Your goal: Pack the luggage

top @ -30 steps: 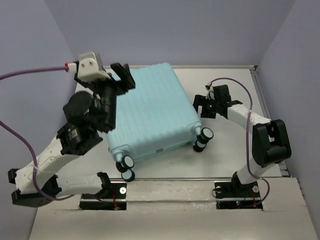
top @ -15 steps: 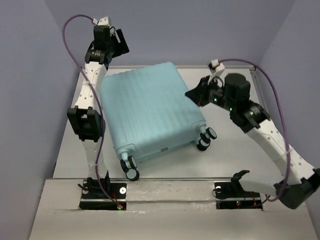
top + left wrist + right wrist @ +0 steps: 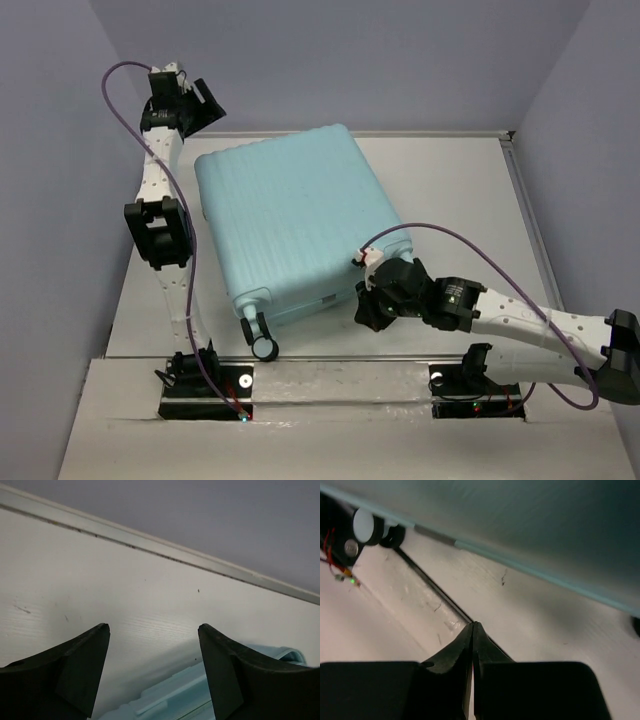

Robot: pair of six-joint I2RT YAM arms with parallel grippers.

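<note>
Suitcase (image 3: 295, 225): large, hard-shell, pale aqua-blue, ribbed on its broad face. Closed. Lies flat on the white table (image 3: 460, 200), broad ribbed face up, left of the table's centre. Skewed to the table edges: the far end leans left, the wheel end points at the near edge and leans right. Far-right corner sits near the back wall.

Wheels (image 3: 258, 335): a small black pair with pale hubs shows at the near-left corner, resting on the table.

Left wrist view: only a strip of the aqua edge with a moulded ridge, at the frame's bottom. Right wrist view: the smooth aqua side wall stands just above the table.
</note>
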